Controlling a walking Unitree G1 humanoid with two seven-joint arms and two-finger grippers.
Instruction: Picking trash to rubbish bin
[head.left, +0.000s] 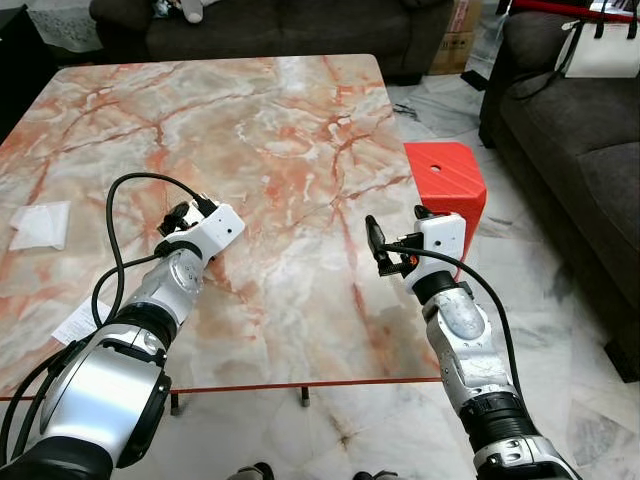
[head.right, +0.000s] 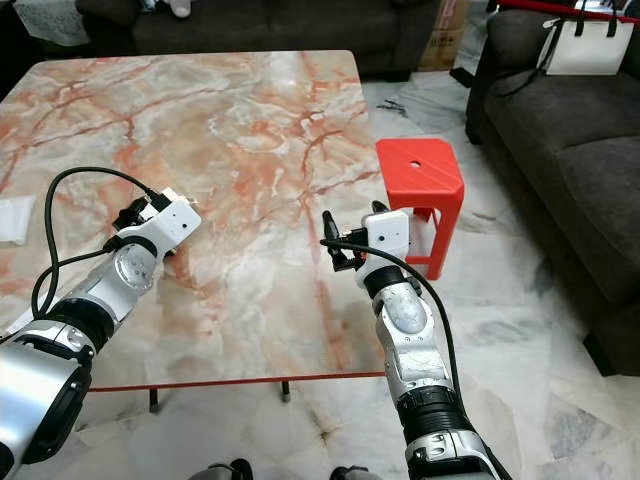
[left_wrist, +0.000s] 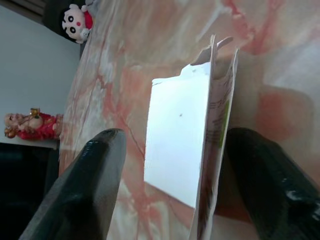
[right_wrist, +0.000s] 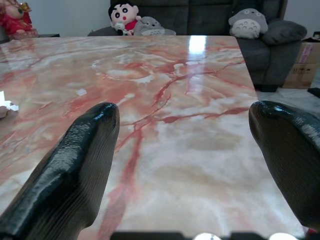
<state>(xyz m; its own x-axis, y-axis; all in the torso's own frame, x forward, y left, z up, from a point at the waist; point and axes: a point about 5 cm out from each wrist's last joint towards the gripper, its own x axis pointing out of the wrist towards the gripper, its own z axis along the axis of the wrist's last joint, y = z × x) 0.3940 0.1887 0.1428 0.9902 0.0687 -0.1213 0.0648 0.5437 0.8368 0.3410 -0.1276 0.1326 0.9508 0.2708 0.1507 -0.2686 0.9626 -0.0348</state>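
Our left gripper (left_wrist: 170, 185) stands spread around a thin folded paper (left_wrist: 192, 150) upright on the table (head.left: 280, 130), light and floppy, so we judge pinching its flat faces mid-sheet best, while our right gripper (right_wrist: 185, 165) hovers spread, holding nothing.

So the surface (head.left: 260, 130) sits in front of the robot, a sofa (head.left: 300, 25) behind it, a stool (head.left: 450, 180) just off its right edge, and tissue (head.left: 40, 225) near its left edge.

Silver arms, white wrist housings, looping black cables — glossy black-fingered tools.
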